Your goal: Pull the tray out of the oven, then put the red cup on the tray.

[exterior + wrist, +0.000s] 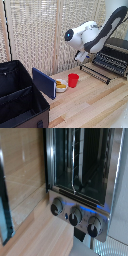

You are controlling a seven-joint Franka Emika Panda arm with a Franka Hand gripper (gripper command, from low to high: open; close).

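Note:
The oven [118, 49] stands at the exterior view's right with its door [96, 73] folded down, bar handle toward the table's middle. The tray [111, 62], a rack of thin bars, lies inside the oven. The red cup [73, 80] stands upright on the wooden table, off to the left of the door. My gripper [83, 59] hangs well above the door's left end, its fingers too blurred to read. The wrist view looks close at the oven [100, 188], showing thin bars of the tray [75, 163] inside and three knobs [75, 216].
A white bowl of yellow food [61, 85] sits beside the cup, with a blue panel [44, 82] leaning next to it. A large open black case [20, 97] fills the exterior view's left. A slatted screen [40, 35] stands behind.

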